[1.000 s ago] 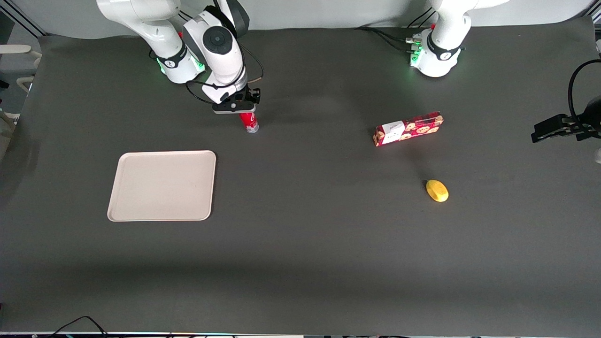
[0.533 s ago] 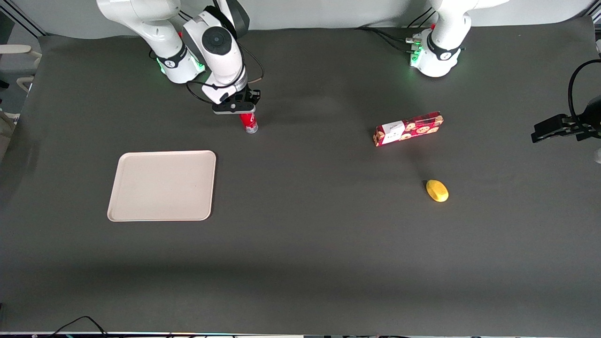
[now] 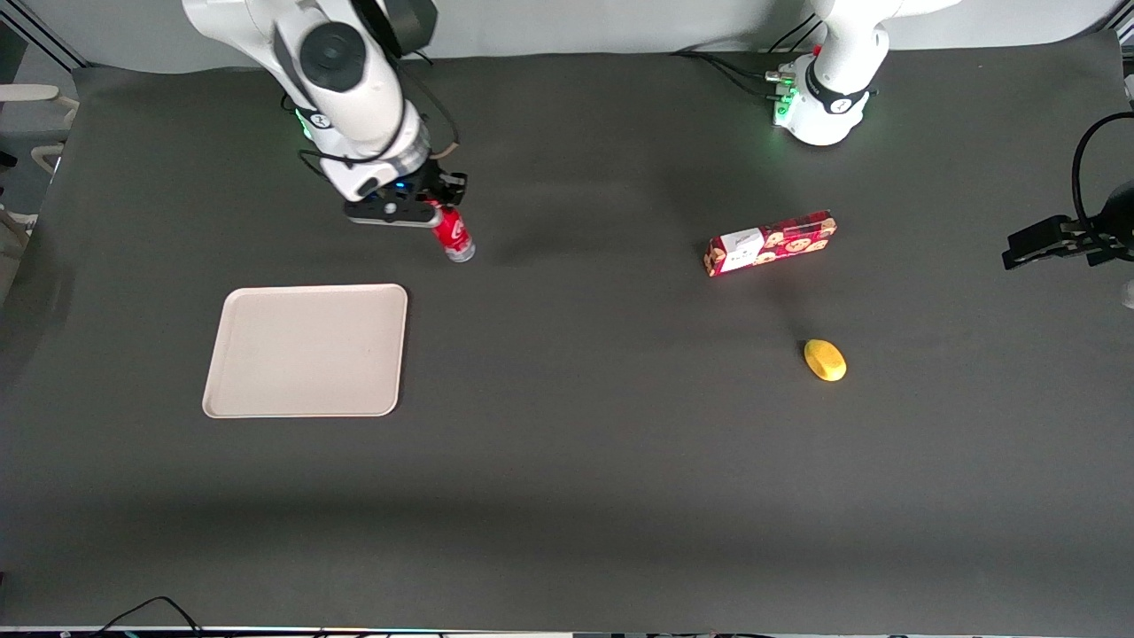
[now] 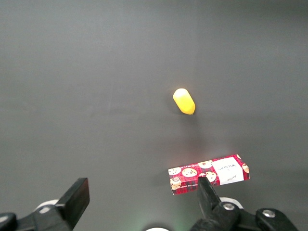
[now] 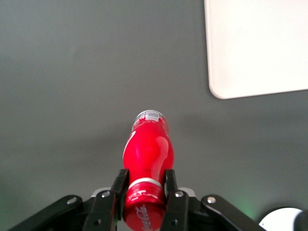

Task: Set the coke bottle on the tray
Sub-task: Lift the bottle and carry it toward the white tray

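My right gripper (image 3: 436, 220) is shut on the neck of the coke bottle (image 3: 454, 237), a small red bottle with white lettering and a silvery base. The bottle hangs tilted from the fingers, lifted off the table. In the right wrist view the two black fingers (image 5: 120, 185) clamp the bottle (image 5: 147, 153) just below its red cap. The beige tray (image 3: 306, 350) lies flat on the table, nearer the front camera than the gripper and lower. One rounded corner of the tray (image 5: 255, 48) shows in the right wrist view, apart from the bottle.
A long red cookie box (image 3: 770, 243) and a yellow lemon-like object (image 3: 824, 360) lie toward the parked arm's end of the table. Both also show in the left wrist view, the box (image 4: 209, 174) and the yellow object (image 4: 184, 101). Dark grey mat covers the table.
The right arm has risen and swung toward the tray's end of the table, carrying the bottle with it. The bottle now hangs more tilted, off the table.
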You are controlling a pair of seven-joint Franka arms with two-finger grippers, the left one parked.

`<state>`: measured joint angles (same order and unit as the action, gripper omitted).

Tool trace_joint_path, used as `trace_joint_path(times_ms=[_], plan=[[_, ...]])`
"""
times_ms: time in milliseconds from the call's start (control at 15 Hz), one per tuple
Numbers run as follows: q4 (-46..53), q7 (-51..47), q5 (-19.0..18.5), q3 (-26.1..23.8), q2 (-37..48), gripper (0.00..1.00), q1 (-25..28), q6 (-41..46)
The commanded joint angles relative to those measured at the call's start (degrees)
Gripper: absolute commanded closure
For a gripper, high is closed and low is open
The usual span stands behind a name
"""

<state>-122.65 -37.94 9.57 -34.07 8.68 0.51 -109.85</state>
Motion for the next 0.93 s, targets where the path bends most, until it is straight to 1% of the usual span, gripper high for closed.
trace_joint_path(times_ms=[0,200,400,533,667,733,800,867], plan=[[11.88,3.9,-4.11,5.93,-0.95,1.0,-0.33,9.89],[20.14,14.43,-4.64,12.25,-1.74,1.0,-1.65,19.91],[24.46,25.51,-10.25,18.58,-2.44,1.0,-2.17,24.85],[25.79,33.15,-10.88,23.93,-2.79,1.0,-3.14,25.12],[25.71,41.5,-11.23,30.52,-3.84,1.0,-3.32,24.6],[25.62,45.81,-12.89,33.42,-5.24,1.0,-3.41,23.72],[25.09,50.02,-14.3,35.54,-6.65,1.0,-3.58,20.76],[23.87,51.72,-14.31,36.69,-7.79,1.0,-4.63,16.73]])
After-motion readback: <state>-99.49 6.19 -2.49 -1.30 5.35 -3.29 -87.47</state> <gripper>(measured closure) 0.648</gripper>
